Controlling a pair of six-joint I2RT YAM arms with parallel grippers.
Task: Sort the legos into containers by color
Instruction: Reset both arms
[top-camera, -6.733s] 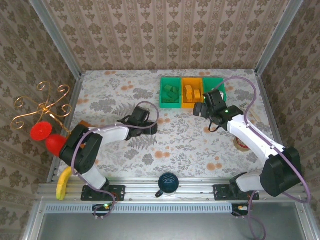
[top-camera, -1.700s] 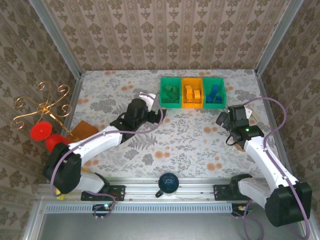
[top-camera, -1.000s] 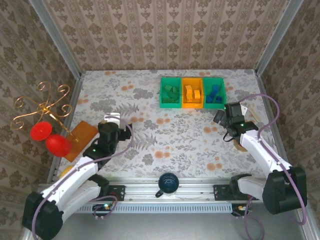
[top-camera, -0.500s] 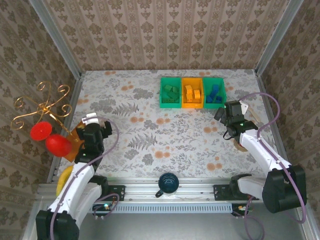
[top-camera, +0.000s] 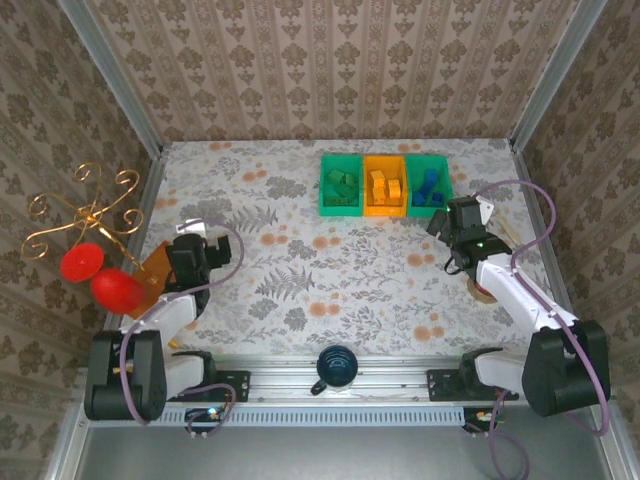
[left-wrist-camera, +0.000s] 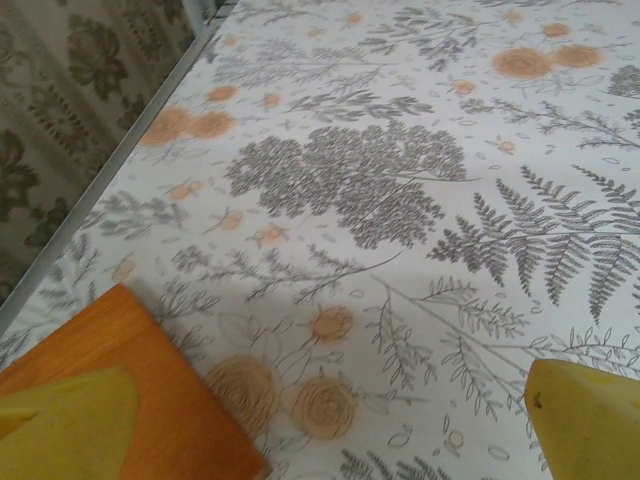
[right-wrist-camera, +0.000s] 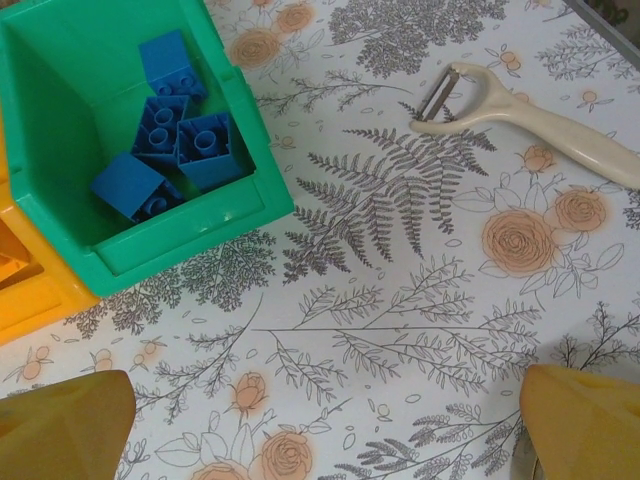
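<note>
Since the earlier frames the left arm has drawn back from the middle of the bench (top-camera: 300, 290) to its left edge, and the right arm has edged a little to the right. The left tool (left-wrist-camera: 320, 425) is close over the bench, its fingers spread wide with nothing between them; one fingertip lies over the corner of the orange tile (left-wrist-camera: 130, 390). The right tool (right-wrist-camera: 320, 420) is spread wide too and empty, just on the near side of the right green bin (right-wrist-camera: 200, 225). A peeler (right-wrist-camera: 520, 110) lies on the bench beyond it, to the right.

The three bins stand touching in a row at the far side. The left green bin (top-camera: 340, 210) holds green bricks (top-camera: 342, 185), the orange bin (top-camera: 384, 210) holds orange bricks (top-camera: 383, 185), and the right green bin holds blue bricks (right-wrist-camera: 170, 130). A dark cup (top-camera: 337, 367) stands at the near edge between the arm bases.
</note>
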